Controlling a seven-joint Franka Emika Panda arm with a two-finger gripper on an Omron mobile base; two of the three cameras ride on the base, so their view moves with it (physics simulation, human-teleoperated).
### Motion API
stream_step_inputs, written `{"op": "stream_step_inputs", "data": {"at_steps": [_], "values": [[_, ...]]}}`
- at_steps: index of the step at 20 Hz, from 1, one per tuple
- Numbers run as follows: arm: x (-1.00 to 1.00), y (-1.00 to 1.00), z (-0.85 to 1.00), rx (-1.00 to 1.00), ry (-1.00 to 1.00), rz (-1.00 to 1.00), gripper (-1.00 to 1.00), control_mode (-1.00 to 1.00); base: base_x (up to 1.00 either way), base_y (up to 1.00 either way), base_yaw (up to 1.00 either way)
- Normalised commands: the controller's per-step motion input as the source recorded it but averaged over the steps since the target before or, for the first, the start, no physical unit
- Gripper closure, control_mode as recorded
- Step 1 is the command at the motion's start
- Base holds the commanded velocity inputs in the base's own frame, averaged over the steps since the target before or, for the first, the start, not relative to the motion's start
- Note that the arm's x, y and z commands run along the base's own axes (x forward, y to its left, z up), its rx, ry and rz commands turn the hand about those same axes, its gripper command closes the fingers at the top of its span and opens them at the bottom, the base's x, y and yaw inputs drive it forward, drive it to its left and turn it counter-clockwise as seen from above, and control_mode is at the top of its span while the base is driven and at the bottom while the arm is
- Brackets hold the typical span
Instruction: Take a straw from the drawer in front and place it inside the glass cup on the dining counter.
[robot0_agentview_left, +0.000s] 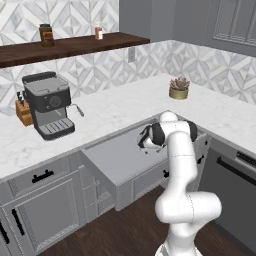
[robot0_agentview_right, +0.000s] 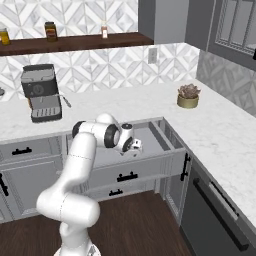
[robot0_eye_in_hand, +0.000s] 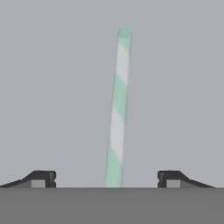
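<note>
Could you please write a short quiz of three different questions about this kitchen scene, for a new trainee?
1. True or false: the drawer is pulled open.
2. Multiple choice: in the hand view, the straw is striped in (a) red and white, (b) green and white, (c) plain black.
3. Short answer: how do the gripper fingers stand relative to the straw?

Key
1. True; the arm reaches down into it.
2. b.
3. Spread apart, one on each side of the straw; they do not touch it, and the straw runs up the view between them.
</note>
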Motion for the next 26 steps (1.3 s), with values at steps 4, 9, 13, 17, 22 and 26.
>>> {"op": "stream_step_inputs", "data": {"at_steps": [4,9,13,17,22,26], "values": [[0.08,0.0,-0.74,-0.13,0.0,0.03,1.0,-1.0,0.0,0.0,0.0],[-0.2,-0.25,-0.82,-0.05,0.0,0.0,1.0,-1.0,0.0,0.0,0.0],[-0.49,-0.79,-1.0,0.11,0.04,-0.01,1.0,-1.0,0.0,0.0,0.0],[-0.63,-0.9,-1.0,0.27,0.04,-0.04,1.0,-1.0,0.0,0.0,0.0],[-0.59,-0.71,-1.0,0.18,0.0,-0.02,1.0,-1.0,0.0,0.0,0.0],[-0.57,-0.52,-0.83,0.08,0.0,0.0,1.0,-1.0,0.0,0.0,0.0]]}}
